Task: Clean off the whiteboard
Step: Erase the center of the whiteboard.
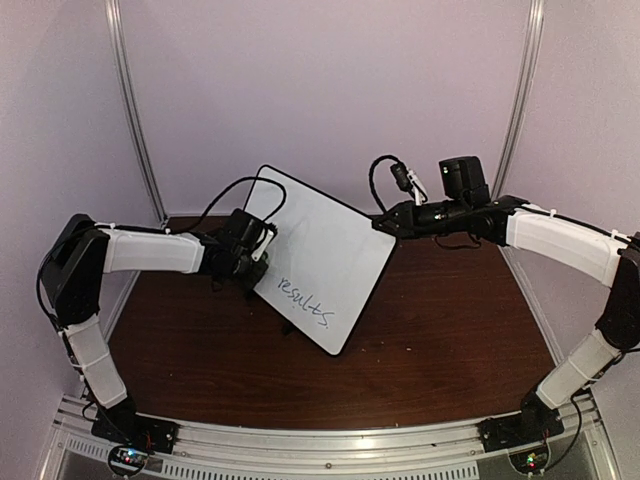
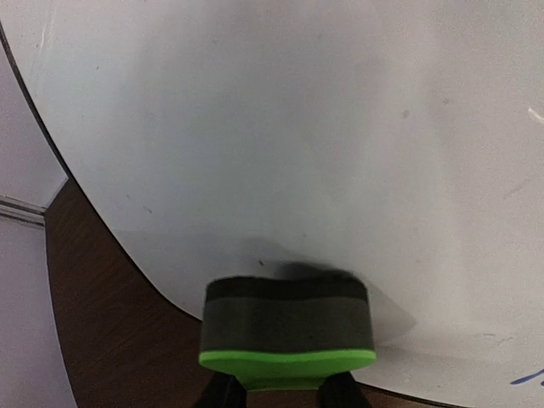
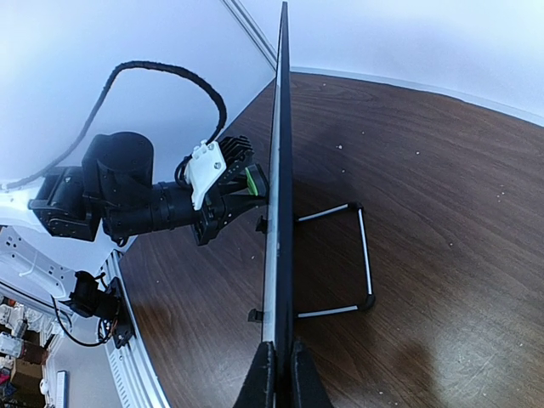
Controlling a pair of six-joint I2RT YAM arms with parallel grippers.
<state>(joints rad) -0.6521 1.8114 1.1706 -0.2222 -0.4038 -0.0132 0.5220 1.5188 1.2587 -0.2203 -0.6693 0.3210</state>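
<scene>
Handwriting (image 1: 305, 303) reading "results" is sitting unwiped near the low front corner of the whiteboard (image 1: 320, 245), which is standing tilted on its wire feet (image 3: 340, 263) on the table (image 1: 450, 330). Just beyond it, the left gripper (image 2: 285, 395) is clamping a green eraser (image 2: 287, 327), its felt seemingly touching blank surface. Farthest back, the right gripper (image 3: 278, 374) is pinching the board's edge, steadying it. Wiping that word is looking like the work left.
</scene>
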